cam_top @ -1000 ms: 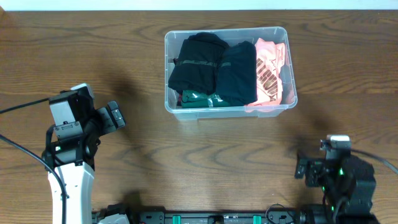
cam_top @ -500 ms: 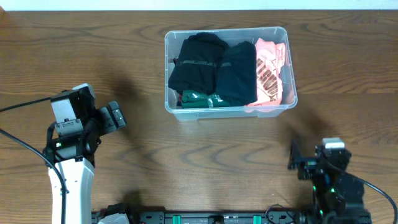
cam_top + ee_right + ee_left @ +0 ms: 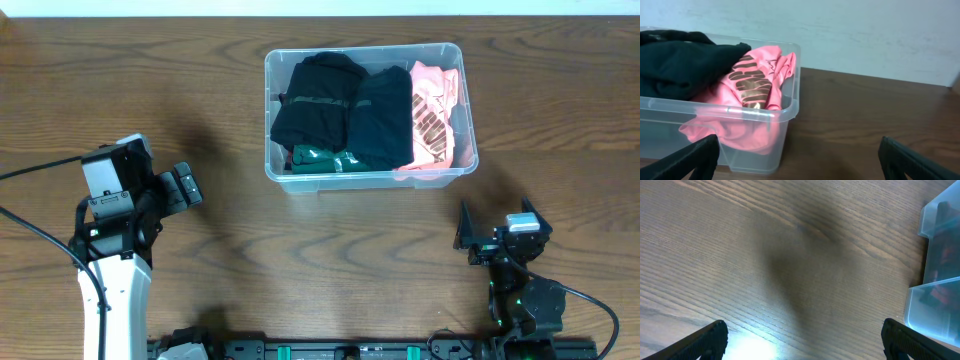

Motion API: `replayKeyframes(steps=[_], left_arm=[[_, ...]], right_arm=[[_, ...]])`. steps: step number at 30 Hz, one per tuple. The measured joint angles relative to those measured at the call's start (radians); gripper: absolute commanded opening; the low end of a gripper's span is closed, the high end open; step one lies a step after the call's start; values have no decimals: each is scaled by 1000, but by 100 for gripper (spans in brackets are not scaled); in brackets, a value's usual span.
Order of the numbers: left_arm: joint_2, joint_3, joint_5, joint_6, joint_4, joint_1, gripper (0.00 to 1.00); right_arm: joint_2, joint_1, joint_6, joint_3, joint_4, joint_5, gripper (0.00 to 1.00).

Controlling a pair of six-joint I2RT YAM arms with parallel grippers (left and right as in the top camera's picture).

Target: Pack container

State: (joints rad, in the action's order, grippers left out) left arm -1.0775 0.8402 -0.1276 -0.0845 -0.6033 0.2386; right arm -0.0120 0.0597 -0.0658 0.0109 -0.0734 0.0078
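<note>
The clear plastic container [image 3: 288,178] sits at the table's back centre, filled with folded clothes: black garments [image 3: 320,98], a dark green piece [image 3: 322,158] and a pink shirt [image 3: 432,112] along its right side. The container also shows in the right wrist view [image 3: 760,150] with the pink shirt [image 3: 752,82], and its corner shows in the left wrist view [image 3: 935,307]. My left gripper [image 3: 182,187] is open and empty at the front left. My right gripper [image 3: 497,236] is open and empty at the front right, facing the container.
A pale wall [image 3: 850,35] stands behind the table's far edge. Black cables [image 3: 30,240] trail from the left arm across the front left of the wooden table [image 3: 300,260].
My right arm has moved forward, away from the front edge and swung its gripper to the left to face the container. The left arm has barely moved.
</note>
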Motion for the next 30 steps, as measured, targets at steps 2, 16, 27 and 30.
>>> replayKeyframes(steps=[2, 16, 27, 30], left_arm=[[0, 0, 0, 0, 0, 0, 98], [0, 0, 0, 0, 0, 0, 98], [1, 0, 0, 0, -4, -5, 98], [16, 0, 0, 0, -7, -9, 98]], right_arm=[[0, 0, -1, 0, 0, 0, 99], [0, 0, -5, 0, 0, 1, 99], [0, 0, -5, 0, 0, 1, 99], [0, 0, -5, 0, 0, 1, 99]])
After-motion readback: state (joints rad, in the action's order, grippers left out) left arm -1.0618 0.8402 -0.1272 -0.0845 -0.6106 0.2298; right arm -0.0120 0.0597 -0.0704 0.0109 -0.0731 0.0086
